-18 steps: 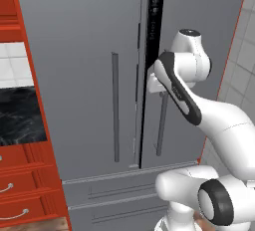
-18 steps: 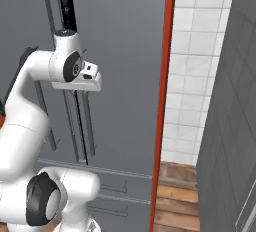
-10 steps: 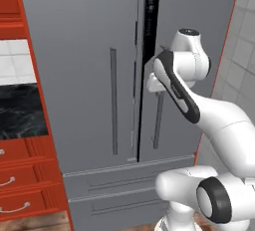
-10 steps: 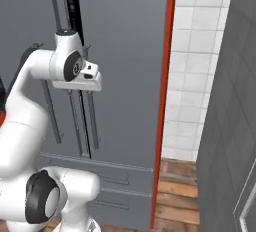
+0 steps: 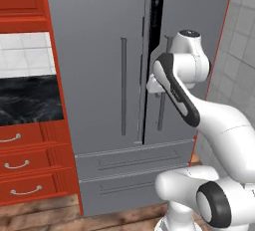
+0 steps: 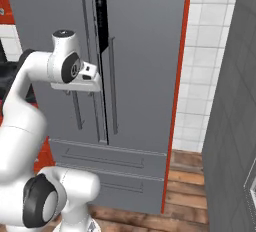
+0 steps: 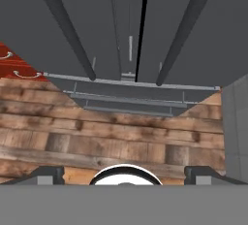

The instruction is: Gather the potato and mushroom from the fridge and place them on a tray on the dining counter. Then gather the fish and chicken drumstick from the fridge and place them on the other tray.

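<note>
- Fridge [image 5: 99, 51]: tall grey French-door unit, two long vertical bar handles, two wide drawers below; it stands between red cabinetry on one side and white wall tile on the other.
- Doors: a dark strip runs down the centre seam, but the right door [image 6: 145, 51] appears shut; left door looks flush.
- Gripper [image 6: 89, 82]: out in front of the fridge, short of the doors and not yet at either handle [image 6: 113, 86].
- Fingers: spread apart in the hand view, tips at the far corners of the frame, nothing between them.
- Hand view: looks down the door fronts to the drawers [image 7: 128, 100] and the wooden floor [image 7: 97, 136].
- Step in hand (judgement): opening the fridge, the first stage of fetching potato and mushroom; no food has been gathered yet, and the interior is not exposed.
- Next move (judgement): swing the right door wide, then reach inside for the vegetables; base may need to clear the door's arc.
</note>
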Available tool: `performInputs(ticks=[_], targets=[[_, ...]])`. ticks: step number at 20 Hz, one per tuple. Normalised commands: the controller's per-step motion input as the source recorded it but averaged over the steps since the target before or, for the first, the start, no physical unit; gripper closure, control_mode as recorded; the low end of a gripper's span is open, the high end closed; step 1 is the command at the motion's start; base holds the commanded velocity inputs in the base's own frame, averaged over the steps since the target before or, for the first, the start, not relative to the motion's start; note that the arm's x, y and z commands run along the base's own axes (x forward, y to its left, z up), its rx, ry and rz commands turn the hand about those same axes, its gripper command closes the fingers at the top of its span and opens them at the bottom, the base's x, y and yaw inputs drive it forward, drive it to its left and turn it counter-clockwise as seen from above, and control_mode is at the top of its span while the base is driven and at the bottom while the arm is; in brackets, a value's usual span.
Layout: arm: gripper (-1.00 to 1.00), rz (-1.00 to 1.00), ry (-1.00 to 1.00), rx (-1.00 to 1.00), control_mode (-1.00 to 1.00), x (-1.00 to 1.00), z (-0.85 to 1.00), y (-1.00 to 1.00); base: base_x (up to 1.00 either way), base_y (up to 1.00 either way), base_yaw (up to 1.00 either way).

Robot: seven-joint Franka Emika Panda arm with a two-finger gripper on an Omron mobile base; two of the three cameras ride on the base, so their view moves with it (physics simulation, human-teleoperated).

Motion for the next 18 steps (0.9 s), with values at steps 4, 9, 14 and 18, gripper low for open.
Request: performInputs(ticks=[4, 9, 14, 18], targets=[[-1.0, 0.0, 0.0, 0.0, 1.0, 0.0, 0.0, 0.0, 0.2, -0.01, -0.02], [-1.0, 0.0, 0.0, 0.0, 1.0, 0.0, 0.0, 0.0, 0.37, 0.0, -0.01], [-1.0, 0.0, 0.0, 0.0, -1.0, 0.03, 0.0, -0.01, 0.38, 0.0, 0.0], [-1.0, 0.01, -0.21, 0.0, -1.0, 0.01, 0.0, -0.36, 0.0, 0.0, 0.0]])
